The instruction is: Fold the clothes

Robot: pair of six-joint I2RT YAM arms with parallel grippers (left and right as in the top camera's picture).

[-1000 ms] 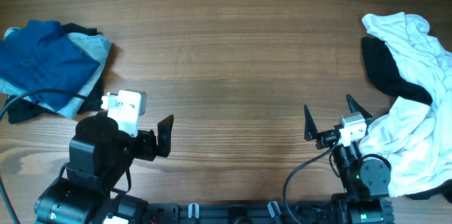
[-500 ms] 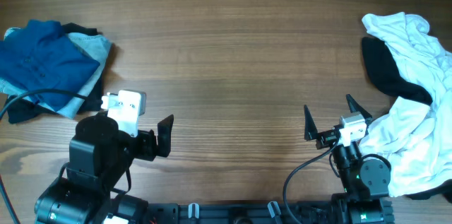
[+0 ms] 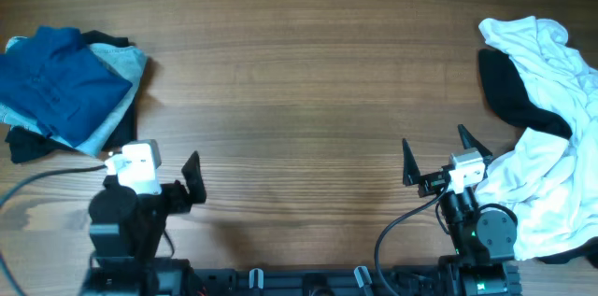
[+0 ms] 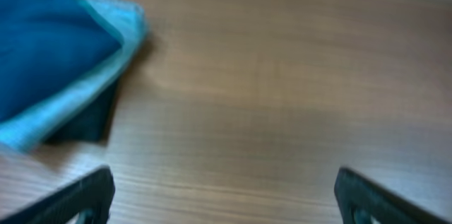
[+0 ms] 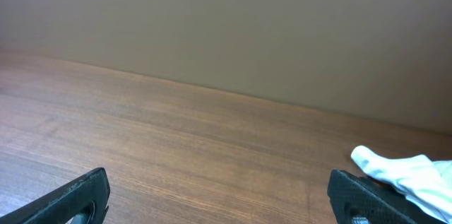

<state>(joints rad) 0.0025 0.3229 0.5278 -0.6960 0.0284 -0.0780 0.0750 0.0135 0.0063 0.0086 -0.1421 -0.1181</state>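
Observation:
The clothes lie in two heaps. At the far left, a deep-blue shirt [image 3: 56, 86] rests on a pale-blue garment [image 3: 129, 64] and a black one [image 3: 26, 144]. In the left wrist view the blue shirt [image 4: 42, 40] fills the upper left. At the right edge, a crumpled white garment [image 3: 551, 165] drapes over a black garment [image 3: 512, 100]. A tip of the white cloth [image 5: 406, 171] shows in the right wrist view. My left gripper [image 3: 154, 170] is open, just near-right of the blue heap, over bare wood. My right gripper [image 3: 437, 151] is open beside the white heap, touching nothing.
The wooden table [image 3: 299, 81] stretches between the two heaps. Both arm bases stand at the near edge, with a black cable [image 3: 37, 184] trailing left of the left arm. A plain wall [image 5: 226, 26] rises behind the table's far edge.
The left arm has drawn back toward the near edge and a little to the left, and its cable no longer lies across the blue heap. The right arm has not moved.

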